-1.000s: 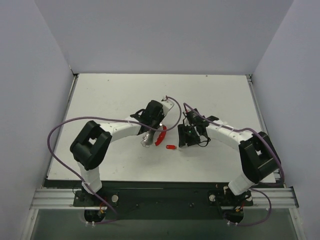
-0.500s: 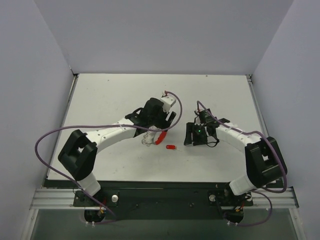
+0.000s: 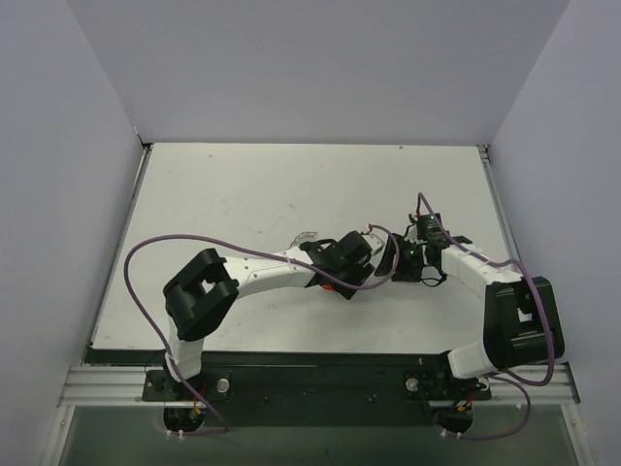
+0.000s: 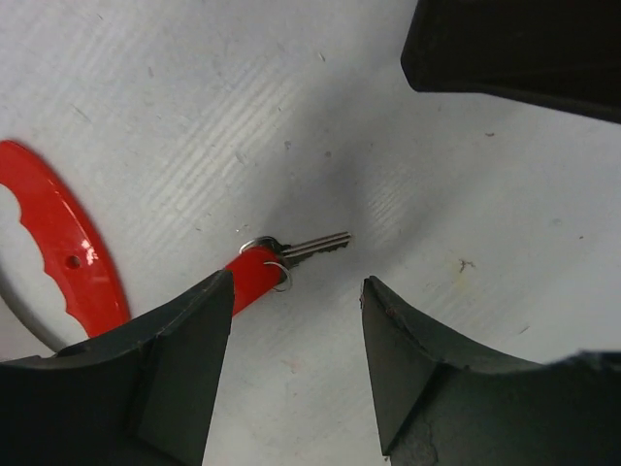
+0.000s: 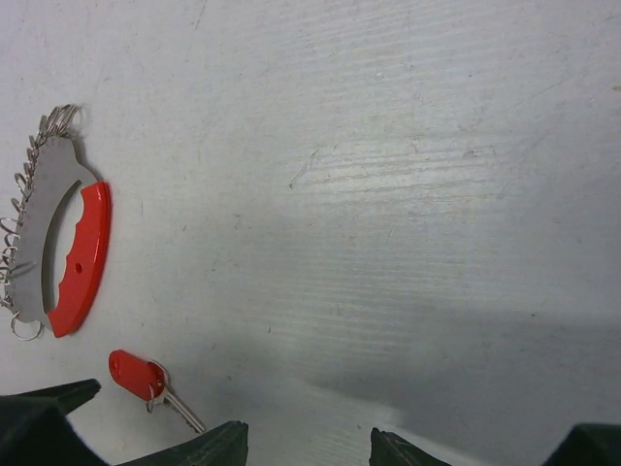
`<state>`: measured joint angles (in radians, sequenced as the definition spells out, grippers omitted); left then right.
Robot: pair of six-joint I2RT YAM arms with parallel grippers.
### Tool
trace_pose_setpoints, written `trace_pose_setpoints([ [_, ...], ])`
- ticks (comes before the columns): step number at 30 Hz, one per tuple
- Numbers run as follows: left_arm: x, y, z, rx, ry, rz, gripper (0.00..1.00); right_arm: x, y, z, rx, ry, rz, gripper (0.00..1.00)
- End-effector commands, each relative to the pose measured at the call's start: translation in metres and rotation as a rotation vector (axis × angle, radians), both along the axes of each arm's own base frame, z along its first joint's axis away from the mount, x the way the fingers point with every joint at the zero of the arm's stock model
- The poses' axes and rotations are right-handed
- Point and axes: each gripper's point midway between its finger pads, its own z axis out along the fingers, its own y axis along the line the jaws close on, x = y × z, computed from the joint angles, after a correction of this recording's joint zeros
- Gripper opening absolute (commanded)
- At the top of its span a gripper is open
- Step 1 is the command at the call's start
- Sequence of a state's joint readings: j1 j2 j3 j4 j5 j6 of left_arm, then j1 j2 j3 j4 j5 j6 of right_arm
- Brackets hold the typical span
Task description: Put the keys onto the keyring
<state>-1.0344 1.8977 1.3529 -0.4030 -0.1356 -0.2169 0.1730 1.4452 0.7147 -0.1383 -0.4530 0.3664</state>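
Keyring (image 5: 82,243): lies flat on the tabletop (image 3: 223,184), red arc and toothed grey part both down, no jaws on it. A second ago the left arm had it pinched up off the surface, so it has since been let go. The ring is now free and unsupported.

Left gripper (image 4: 296,320): it has swung in from the left and sits low over the key (image 4: 260,270). Jaws are released, one finger on each side of the key, nothing clamped. The key rests on the tabletop just beside the ring's red arc, silver shaft pointing away from it. Its red head runs under the edge of one finger; contact there possible, the wrist view does not settle it.

Right gripper (image 5: 309,445): close on the far side of the key, jaws parted and empty.

Reading: the key is not yet on the ring. The left arm looks set to pick the key, which leaves the ring needing a holder.
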Motion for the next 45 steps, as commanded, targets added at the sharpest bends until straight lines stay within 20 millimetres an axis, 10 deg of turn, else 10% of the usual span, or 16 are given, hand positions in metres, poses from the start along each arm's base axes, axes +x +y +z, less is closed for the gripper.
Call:
trace_pose_setpoints([
  [1,0.001,0.004,-0.006,0.079,0.004,0.044,0.64,-0.002,0.004,0.009,0.037,-0.016,0.007,0.52],
  [18,0.006,0.004,-0.032,0.141,-0.009,0.037,0.42,-0.003,0.005,0.008,0.045,-0.010,0.015,0.52],
  [26,0.008,0.006,-0.031,0.144,-0.026,0.037,0.00,-0.004,0.007,0.007,0.056,-0.005,0.022,0.51],
  [35,0.013,0.017,0.020,0.030,-0.130,0.042,0.00,0.001,0.013,0.028,0.085,-0.069,0.068,0.51],
  [45,0.002,0.032,0.084,-0.206,-0.152,-0.070,0.00,0.001,0.035,0.104,0.201,-0.331,0.186,0.62],
])
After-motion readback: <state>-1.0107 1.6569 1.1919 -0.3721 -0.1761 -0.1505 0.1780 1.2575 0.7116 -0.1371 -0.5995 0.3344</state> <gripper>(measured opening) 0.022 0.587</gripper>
